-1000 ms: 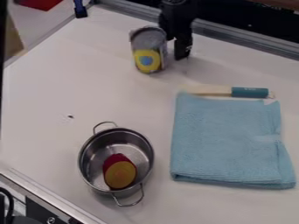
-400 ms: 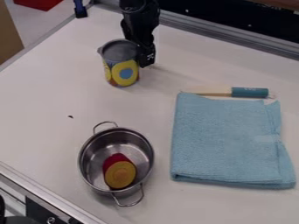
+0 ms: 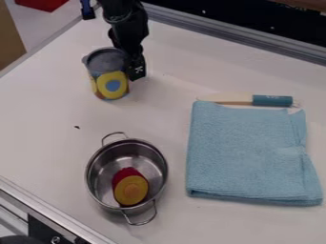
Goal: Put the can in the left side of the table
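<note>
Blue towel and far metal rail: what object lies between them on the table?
A utensil with a teal handle lies there, along the far edge of the towel, in the camera view.

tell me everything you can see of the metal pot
The pot is round, shiny and silvery, lidless, with two thin loop handles on opposite sides, one toward the top of the view, one toward the bottom. It stands upright on the white table, left of the folded blue cloth in the view, not touching it. Inside rests a red thing with a yellow-orange face.
</note>
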`<state>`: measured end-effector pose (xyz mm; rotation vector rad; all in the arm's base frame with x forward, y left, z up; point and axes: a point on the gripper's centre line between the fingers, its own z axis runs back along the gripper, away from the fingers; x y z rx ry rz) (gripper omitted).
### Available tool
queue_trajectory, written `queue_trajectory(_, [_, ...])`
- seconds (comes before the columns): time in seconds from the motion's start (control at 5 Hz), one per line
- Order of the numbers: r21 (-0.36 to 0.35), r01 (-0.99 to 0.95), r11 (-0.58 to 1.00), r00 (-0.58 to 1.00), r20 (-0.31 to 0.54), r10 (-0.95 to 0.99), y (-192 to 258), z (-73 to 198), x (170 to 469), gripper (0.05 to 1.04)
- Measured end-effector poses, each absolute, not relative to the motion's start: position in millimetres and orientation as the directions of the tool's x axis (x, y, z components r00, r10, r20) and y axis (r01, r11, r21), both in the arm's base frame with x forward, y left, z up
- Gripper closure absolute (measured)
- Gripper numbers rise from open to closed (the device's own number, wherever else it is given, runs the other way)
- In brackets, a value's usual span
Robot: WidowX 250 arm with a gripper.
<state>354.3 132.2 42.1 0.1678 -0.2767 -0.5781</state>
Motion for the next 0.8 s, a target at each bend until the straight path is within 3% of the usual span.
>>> queue_trajectory(0.4, [0.215,0.541,0.813,0.79,0.201,-0.579,157.8,38.4,333.3,0.087])
queue_trajectory(0.6, [0.228,0.533,0.815,0.782,0.236,-0.577,169.0,45.0,325.1,0.087])
queue_trajectory(0.8, [0.175,0.588,0.789,0.746,0.26,-0.613,175.4,46.8,310.4,0.087])
